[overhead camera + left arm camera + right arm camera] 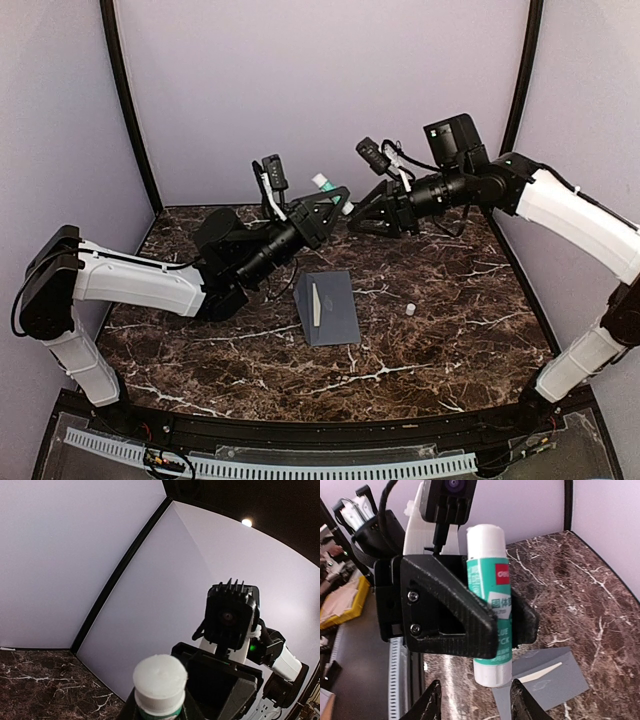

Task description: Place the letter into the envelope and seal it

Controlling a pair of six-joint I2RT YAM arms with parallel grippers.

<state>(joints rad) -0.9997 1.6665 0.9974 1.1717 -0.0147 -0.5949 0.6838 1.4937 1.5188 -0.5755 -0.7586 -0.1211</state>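
The envelope (338, 312) lies flat on the dark marbled table (450, 345), about mid-table. Of the letter (314, 303) I can see only 1 narrow cream strip, lying on the envelope's left half. Whether the rest of the sheet is tucked inside, I cannot tell from here.

Both arms are raised above the table beyond the envelope's far edge, their tips close together.

The left gripper (492, 630) is clamped on a glue stick (490, 600), a white and teal tube with printed lettering. Its 2 black fingers (455, 610) press against the tube's sides around the middle. One white end sticks out past the fingers on each side, and the tube hangs over the table on the far side of the envelope.

The right gripper (476, 701) faces the glue stick from the envelope's far right. Its 2 fingers (432, 702) are spread apart with nothing between them. The lower end of the tube sits just in front of the gap, not touching either finger.

A small white piece (410, 310) stands alone on the table to the right of the envelope, apart from its edge.
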